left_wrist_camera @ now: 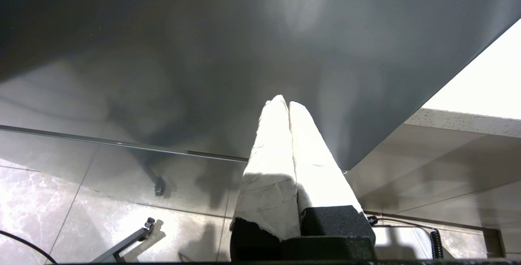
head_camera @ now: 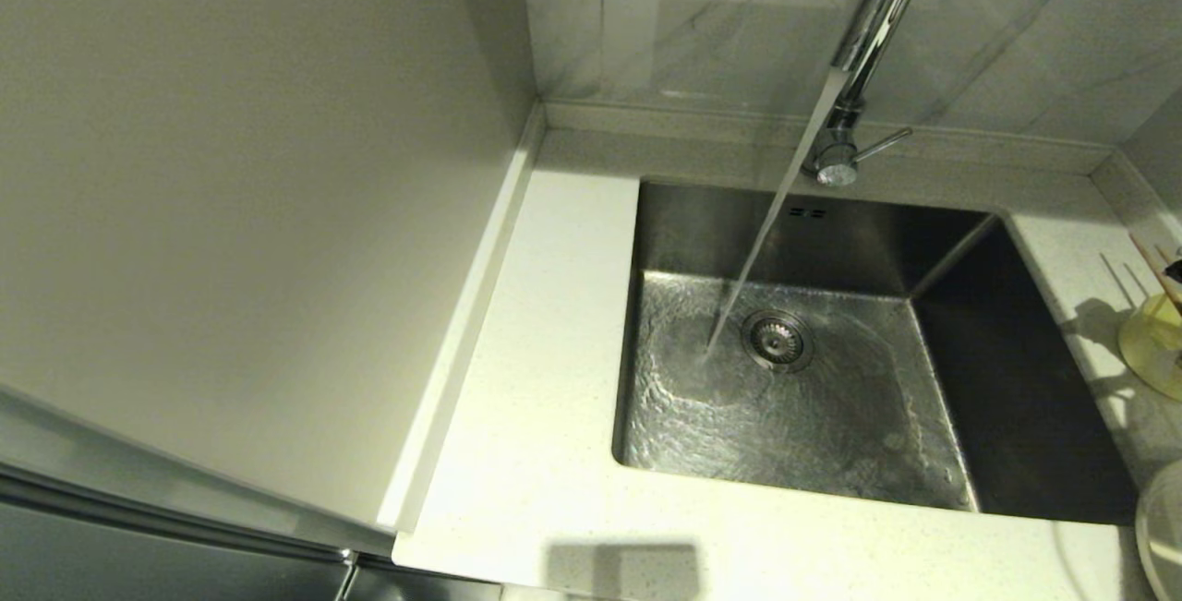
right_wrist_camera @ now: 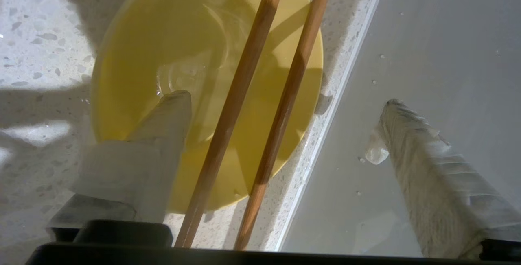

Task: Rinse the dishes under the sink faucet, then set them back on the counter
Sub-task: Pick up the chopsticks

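The speckled stone counter frames a square steel sink, where the chrome faucet pours a thin stream. At its right end sits the round yellow bowl with two wooden chopsticks lying across it. The right gripper hovers above, fabric-wrapped fingers spread wide and empty. The left gripper hangs parked above counter level, pads pressed together.

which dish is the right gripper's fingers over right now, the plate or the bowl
The pale yellow bowl, with two wooden chopsticks across its rim. The open right gripper hangs over it; the cream-white plate sits apart at the counter's near corner.
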